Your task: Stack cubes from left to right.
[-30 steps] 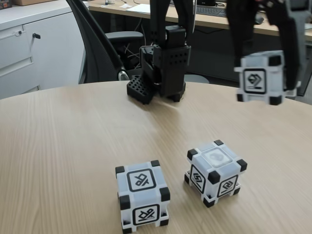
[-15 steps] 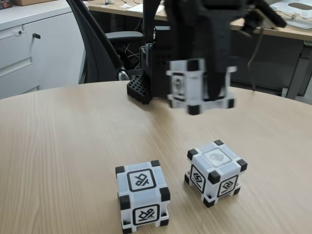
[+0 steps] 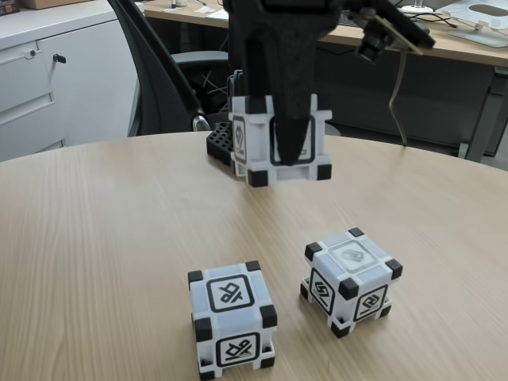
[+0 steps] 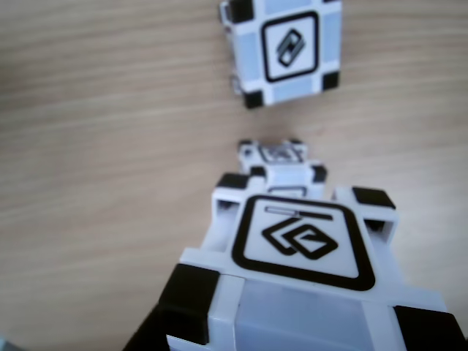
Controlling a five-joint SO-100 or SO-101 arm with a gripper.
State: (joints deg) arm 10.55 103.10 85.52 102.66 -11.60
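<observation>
My gripper [image 3: 279, 159] hangs above the middle of the round wooden table [image 3: 95, 238], shut on a white cube [image 3: 252, 141] with black corners, which is clear of the tabletop. Two more cubes rest on the table nearer the camera, one front left [image 3: 232, 317] and one to its right [image 3: 349, 282], a small gap apart. In the other view the held cube [image 4: 300, 256] fills the foreground. A second cube [image 4: 281, 162] peeks out just beyond it, and a third cube [image 4: 285, 47] lies farther off at the top.
The arm's black base [image 3: 238, 87] and a black perforated block [image 3: 224, 147] stand at the table's far edge. Behind them are an office chair [image 3: 159, 71], a white cabinet [image 3: 48, 79] at the left and a desk [image 3: 444, 44].
The gripper has carried the held cube leftward across the fixed view, from the far right to above the table's middle, turning it on the way. The two resting cubes have not moved.
</observation>
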